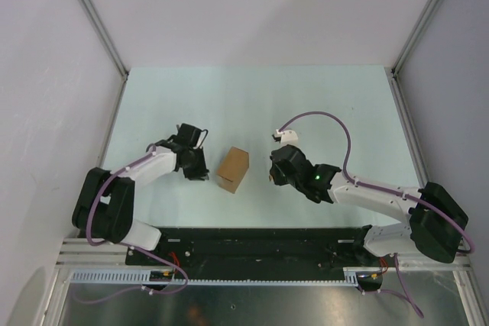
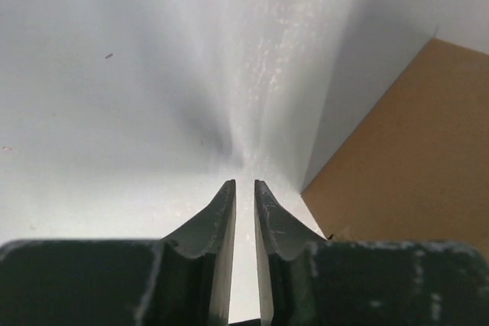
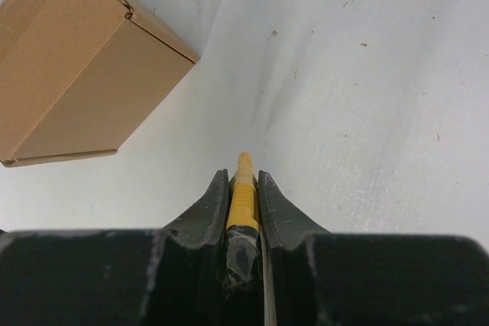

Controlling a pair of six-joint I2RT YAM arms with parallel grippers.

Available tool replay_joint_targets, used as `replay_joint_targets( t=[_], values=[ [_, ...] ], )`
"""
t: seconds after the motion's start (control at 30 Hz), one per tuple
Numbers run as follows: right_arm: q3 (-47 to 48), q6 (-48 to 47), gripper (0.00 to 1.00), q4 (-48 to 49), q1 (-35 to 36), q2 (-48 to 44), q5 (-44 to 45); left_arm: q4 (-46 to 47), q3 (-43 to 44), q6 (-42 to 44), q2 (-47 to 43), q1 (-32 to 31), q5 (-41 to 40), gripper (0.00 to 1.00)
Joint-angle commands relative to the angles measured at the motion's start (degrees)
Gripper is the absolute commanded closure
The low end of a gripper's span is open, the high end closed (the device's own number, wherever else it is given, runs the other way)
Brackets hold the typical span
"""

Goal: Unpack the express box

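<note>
The express box (image 1: 232, 169) is a small closed brown cardboard box standing on the pale table between the two arms. It also shows at the right edge of the left wrist view (image 2: 412, 166) and at the upper left of the right wrist view (image 3: 76, 66). My left gripper (image 1: 200, 173) is just left of the box, low over the table, its fingers (image 2: 221, 219) nearly together with a thin gap and nothing between them. My right gripper (image 1: 272, 175) is right of the box and shut on a slim yellow-and-black utility knife (image 3: 243, 196), whose yellow tip pokes out past the fingertips.
A small white piece of my right arm sits behind the right gripper, at the end of the purple cable. Grey walls and metal posts bound the table on the left, right and back. The black base rail runs along the near edge.
</note>
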Motion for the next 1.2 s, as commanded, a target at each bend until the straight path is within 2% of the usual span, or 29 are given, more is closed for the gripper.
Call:
replay_joint_targets(
  t=[0.0, 0.37, 0.53, 0.7, 0.8, 0.97, 1.17],
  values=[
    [0.5, -1.0, 1.0, 2.2, 0.4, -1.5, 0.5, 1.8, 2.2, -1.5, 2.7, 0.5, 5.2, 0.82],
    [0.6, -0.1, 1.0, 1.4, 1.5, -2.0, 2.0, 12.4, -2.6, -6.8, 5.1, 0.1, 19.0, 0.82],
    [0.5, 0.6, 1.0, 0.5, 1.6, -2.2, 3.3, 16.6, -3.9, -7.5, 5.3, -5.2, 22.2, 0.81],
    [0.5, 0.6, 1.0, 0.7, 1.3, -2.0, 3.4, 18.8, -4.2, -8.8, 7.2, -7.5, 24.6, 0.81],
    [0.6, 0.1, 1.0, 2.3, 1.2, -1.2, 3.4, 18.5, -3.9, -7.8, 6.6, -7.5, 24.8, 0.82],
    [0.6, 0.7, 1.0, 1.5, 0.7, -2.5, 4.8, 17.7, -4.5, -6.6, 1.5, -2.6, 21.1, 0.82],
    [0.5, -1.9, 1.0, -4.5, 1.7, -5.8, 2.4, 12.1, -0.2, -3.4, -3.5, 3.3, 11.8, 0.78]
  ],
)
